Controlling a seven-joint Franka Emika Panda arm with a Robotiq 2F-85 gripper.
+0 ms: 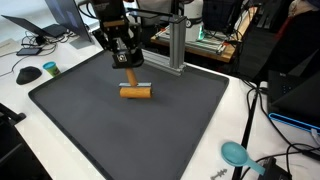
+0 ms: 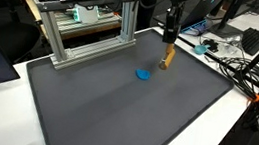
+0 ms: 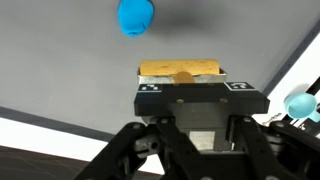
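Note:
My gripper (image 1: 127, 64) (image 2: 169, 37) hangs over the far part of the dark mat (image 1: 120, 135) (image 2: 114, 116). It is shut on the thin stem of a light-brown wooden piece (image 1: 135, 93) (image 2: 169, 58) shaped like a small mallet. The piece's round head lies level, well above the mat. In the wrist view the wooden piece (image 3: 180, 68) shows just beyond my gripper (image 3: 181, 82). A small blue disc (image 2: 143, 73) (image 3: 136, 16) lies on the mat a little past it, apart from it.
An aluminium frame (image 1: 176, 42) (image 2: 85, 28) stands at the mat's edge close to the arm. A teal spoon-like object (image 1: 236, 153) (image 3: 300, 103) lies on the white table off the mat. Cables (image 2: 240, 72), a mouse (image 1: 50, 68) and monitors ring the table.

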